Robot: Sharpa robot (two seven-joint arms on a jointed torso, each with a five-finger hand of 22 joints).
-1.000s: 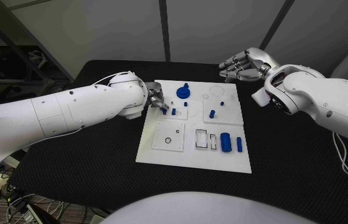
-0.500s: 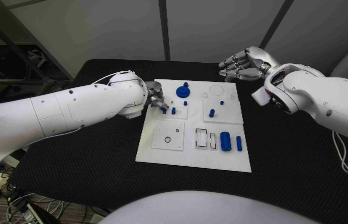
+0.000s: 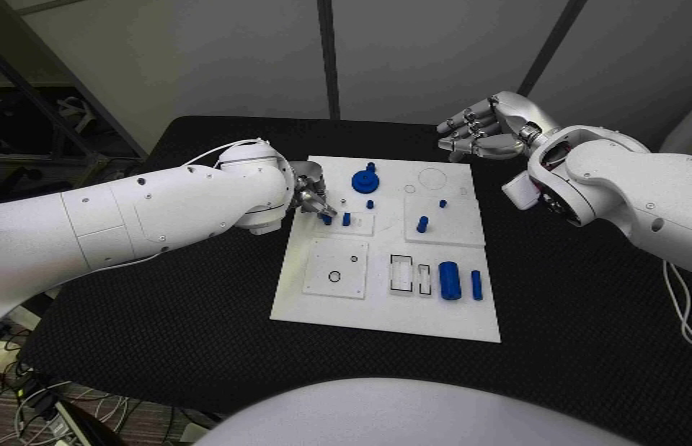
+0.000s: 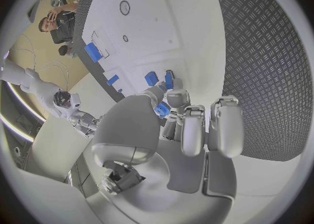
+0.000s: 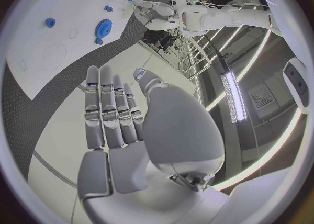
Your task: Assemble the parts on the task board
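On the white board (image 3: 387, 316), a blue cylinder (image 3: 449, 282) lay nearest. Further back, the left hand (image 3: 309, 198) pinched a small blue peg (image 4: 161, 110) at the board's left edge. Beyond the far right corner, the right hand (image 3: 485, 129) hovered empty, fingers apart.

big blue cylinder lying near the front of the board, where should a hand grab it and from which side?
Judging by the head view, take the blue cylinder across its middle, coming down from above. It lies on its side on the task board, long axis running away from the robot. The thin blue bar lies close on one side and a white rectangular slot on the other, so fingers should straddle its round flanks carefully.
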